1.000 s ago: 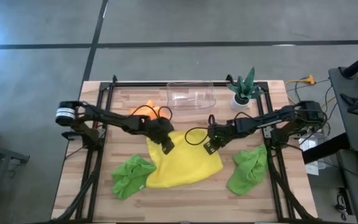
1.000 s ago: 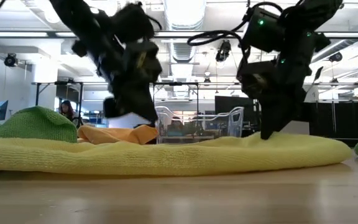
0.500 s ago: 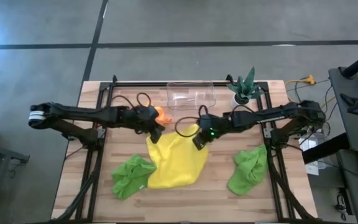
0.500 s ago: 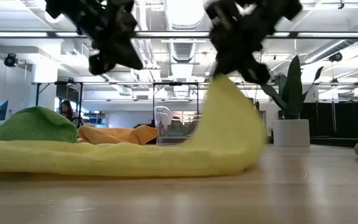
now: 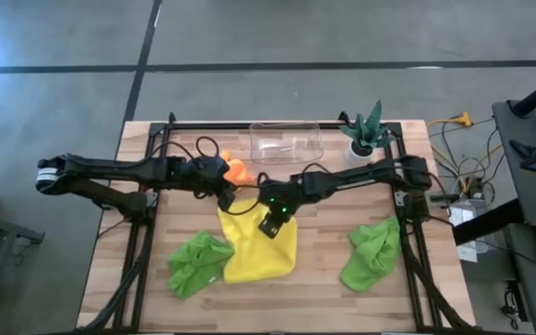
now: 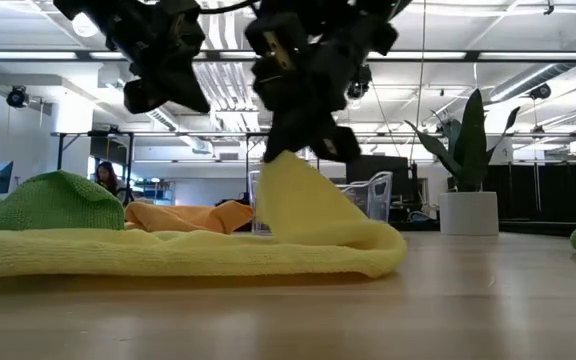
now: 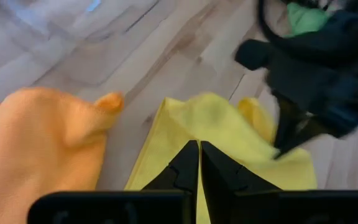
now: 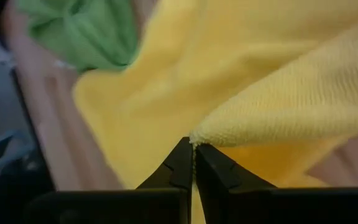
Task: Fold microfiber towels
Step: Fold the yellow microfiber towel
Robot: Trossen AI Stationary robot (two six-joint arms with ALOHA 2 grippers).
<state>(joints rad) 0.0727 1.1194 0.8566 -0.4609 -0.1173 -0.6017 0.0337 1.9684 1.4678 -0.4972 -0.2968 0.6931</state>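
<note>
One yellow towel (image 5: 261, 249) at centre, one orange towel (image 5: 238, 171) far left of it, two lime green towels, near left (image 5: 198, 262) and near right (image 5: 371, 251), one clear bin (image 5: 286, 141), one potted plant (image 5: 365, 128), two grippers, left (image 5: 226, 197) and right (image 5: 270, 226)

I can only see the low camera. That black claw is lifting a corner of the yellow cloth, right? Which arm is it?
Observer: From above, it is the right gripper, reaching across to the middle of the wooden table.
Operator: Is it really pinching the soft yellow microfiber towel?
Observer: Yes. Its wrist camera shows the two fingers shut on the edge of the yellow towel.
Operator: What is the other claw doing?
Observer: The left gripper is shut and empty, at the yellow towel's far corner, next to the crumpled orange microfiber towel.
Operator: How many green cloths are there?
Observer: Two crumpled lime green microfiber towels, one on each side of the yellow one.
</note>
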